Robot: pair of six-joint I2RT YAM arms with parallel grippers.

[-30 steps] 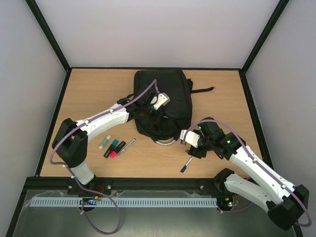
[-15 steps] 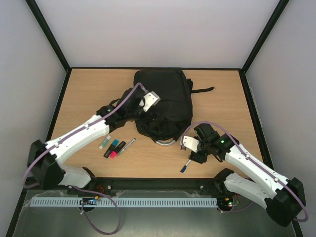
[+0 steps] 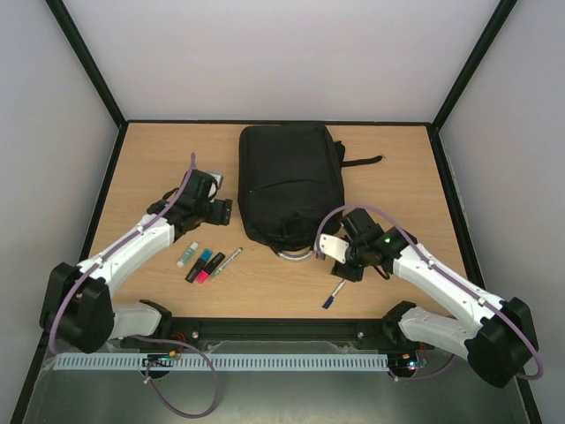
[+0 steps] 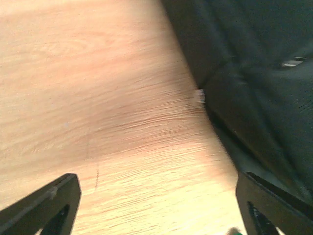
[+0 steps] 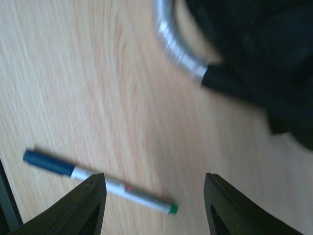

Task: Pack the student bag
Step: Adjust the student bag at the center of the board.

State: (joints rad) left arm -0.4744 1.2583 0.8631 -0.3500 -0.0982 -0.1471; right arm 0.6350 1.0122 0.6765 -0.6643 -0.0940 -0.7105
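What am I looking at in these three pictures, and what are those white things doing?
The white things are two robot arms bolted at the near edge of a wooden table. The wide picture comes from a fixed camera above and behind them. The two close-ups come from a camera on each wrist. The dark shapes at the bottom of those are the pincers: the left gripper and the right gripper. Both are open and hold nothing. On the table lie a big black bag with a grey handle, a few markers on the left, and one blue-capped pen near the right gripper.
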